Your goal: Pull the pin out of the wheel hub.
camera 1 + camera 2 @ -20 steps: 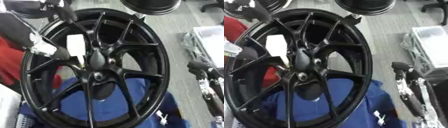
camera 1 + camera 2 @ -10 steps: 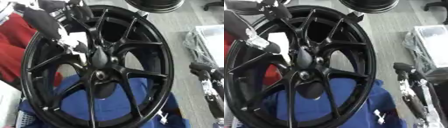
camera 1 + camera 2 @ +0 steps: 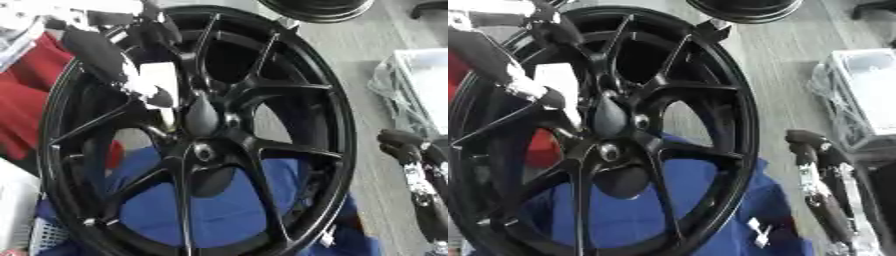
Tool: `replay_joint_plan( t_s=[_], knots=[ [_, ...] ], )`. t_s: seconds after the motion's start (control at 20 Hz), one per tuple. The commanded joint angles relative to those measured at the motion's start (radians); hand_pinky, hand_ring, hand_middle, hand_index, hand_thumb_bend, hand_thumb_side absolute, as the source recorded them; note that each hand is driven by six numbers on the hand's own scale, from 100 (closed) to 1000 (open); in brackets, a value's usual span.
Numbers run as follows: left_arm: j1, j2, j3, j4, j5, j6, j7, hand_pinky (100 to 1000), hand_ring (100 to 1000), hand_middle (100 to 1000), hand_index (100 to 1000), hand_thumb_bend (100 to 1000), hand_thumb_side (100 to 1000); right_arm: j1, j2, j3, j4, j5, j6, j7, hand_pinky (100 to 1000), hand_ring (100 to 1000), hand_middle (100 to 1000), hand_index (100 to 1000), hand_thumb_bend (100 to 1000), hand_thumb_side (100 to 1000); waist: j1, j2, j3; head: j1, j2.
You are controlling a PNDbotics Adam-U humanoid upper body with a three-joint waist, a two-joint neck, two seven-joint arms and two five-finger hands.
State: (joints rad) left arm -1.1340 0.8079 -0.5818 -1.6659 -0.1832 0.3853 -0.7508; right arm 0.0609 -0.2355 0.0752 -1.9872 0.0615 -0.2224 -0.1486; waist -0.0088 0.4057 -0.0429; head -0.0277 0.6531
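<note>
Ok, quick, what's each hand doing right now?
Left hand: at the wheel hub, grip cannot be told.
Right hand: idle beside the wheel, holding nothing.

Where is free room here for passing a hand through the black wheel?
The wide gaps between spokes at the black alloy wheel's right side look open. The upper left is crowded: the left hand and a white block sit there.

Black spokes (image 3: 280, 91) crowd the hub (image 3: 203, 150); gaps between lie open.

Both head eyes look steeply down, close onto the black wheel (image 3: 197, 135), sharing its hub and the right-side floor (image 3: 785, 65).
</note>
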Motion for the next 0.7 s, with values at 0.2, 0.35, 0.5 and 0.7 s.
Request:
replay_joint_plan(
  t_s=[0.2, 0.35, 0.5, 0.7],
  knots=[
    [-0.011, 0.015, 0.007, -0.006, 0.004, 0.011, -0.043, 801, 868, 779, 850, 659, 398, -0.009, 0.007, 0.006, -0.013, 0.015, 0.016, -0.008, 852, 829, 763, 749, 100, 710, -0.002, -0.008, -0.002, -0.010, -0.035],
    [-0.009, 0.018, 0.011, -0.011, 0.005, 0.008, -0.060, 798, 855, 762, 842, 647, 375, -0.011, 0.010, 0.008, -0.013, 0.018, 0.020, -0.010, 852, 829, 763, 749, 100, 710, -0.002, -0.005, -0.003, -0.016, -0.048],
    [-0.008, 0.019, 0.014, -0.015, 0.005, 0.001, -0.079, 791, 838, 739, 829, 632, 361, -0.012, 0.012, 0.008, -0.013, 0.019, 0.022, -0.010, 851, 829, 764, 748, 100, 713, -0.001, -0.005, -0.003, -0.020, -0.055],
    [-0.010, 0.019, 0.018, -0.024, 0.011, -0.004, -0.082, 773, 795, 672, 792, 610, 341, -0.011, 0.015, 0.009, -0.013, 0.018, 0.030, -0.010, 851, 829, 764, 748, 100, 720, -0.001, -0.006, -0.003, -0.019, -0.056]
  ],
)
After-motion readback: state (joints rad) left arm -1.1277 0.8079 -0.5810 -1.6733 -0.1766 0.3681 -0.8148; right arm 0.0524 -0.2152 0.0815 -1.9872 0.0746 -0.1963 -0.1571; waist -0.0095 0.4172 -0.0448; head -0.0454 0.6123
